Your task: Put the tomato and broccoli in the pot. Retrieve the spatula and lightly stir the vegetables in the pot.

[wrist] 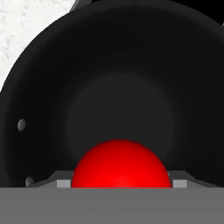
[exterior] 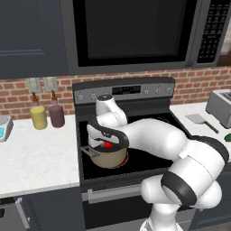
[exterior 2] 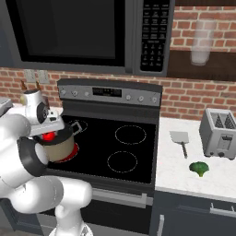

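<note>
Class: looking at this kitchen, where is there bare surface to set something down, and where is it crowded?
Free: the left counter in front of the two bottles, and the right burners beside the pot. Crowded: the right counter, with spatula, broccoli and toaster, and the pot's mouth, where the gripper hangs with the tomato.

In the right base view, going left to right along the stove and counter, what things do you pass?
pot with the tomato above it → spatula → broccoli → toaster.

Pot (exterior 2: 59, 148) on stove (exterior 2: 133, 154); broccoli (exterior 2: 199, 168), spatula (exterior 2: 180, 139) on counter (exterior 2: 184, 177).
</note>
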Motion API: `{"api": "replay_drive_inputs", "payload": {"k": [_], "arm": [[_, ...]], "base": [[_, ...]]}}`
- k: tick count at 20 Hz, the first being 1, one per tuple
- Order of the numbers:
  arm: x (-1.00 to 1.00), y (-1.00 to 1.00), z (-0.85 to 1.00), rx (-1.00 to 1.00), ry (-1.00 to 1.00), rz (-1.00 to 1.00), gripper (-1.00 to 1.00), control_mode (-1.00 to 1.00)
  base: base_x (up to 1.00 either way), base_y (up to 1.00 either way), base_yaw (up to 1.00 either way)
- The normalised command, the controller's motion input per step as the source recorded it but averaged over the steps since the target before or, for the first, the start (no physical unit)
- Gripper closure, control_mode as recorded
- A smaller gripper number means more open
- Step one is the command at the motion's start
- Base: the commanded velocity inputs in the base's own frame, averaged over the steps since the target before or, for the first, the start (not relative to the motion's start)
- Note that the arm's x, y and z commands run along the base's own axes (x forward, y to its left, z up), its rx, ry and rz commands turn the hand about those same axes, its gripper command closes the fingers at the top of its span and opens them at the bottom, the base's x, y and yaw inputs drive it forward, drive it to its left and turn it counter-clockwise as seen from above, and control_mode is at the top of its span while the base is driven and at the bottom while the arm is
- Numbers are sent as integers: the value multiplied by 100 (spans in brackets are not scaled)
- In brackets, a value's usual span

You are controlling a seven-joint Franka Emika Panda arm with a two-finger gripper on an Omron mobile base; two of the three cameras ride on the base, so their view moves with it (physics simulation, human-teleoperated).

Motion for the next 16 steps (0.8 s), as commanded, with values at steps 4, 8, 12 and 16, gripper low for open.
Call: {"api": "replay_drive_inputs", "payload": {"k": [4, 8, 12, 16], "arm": [[27, 0, -17, 2, 0, 0, 100, -100], [18, 0, -20, 0, 0, 0, 100, -100], [10, 0, -14, 0, 0, 0, 100, -100], [7, 0, -7, 0, 0, 0, 100, -100]], "base": [[0, 0, 0], [0, 0, 0], [0, 0, 0], [0, 0, 0]]}}
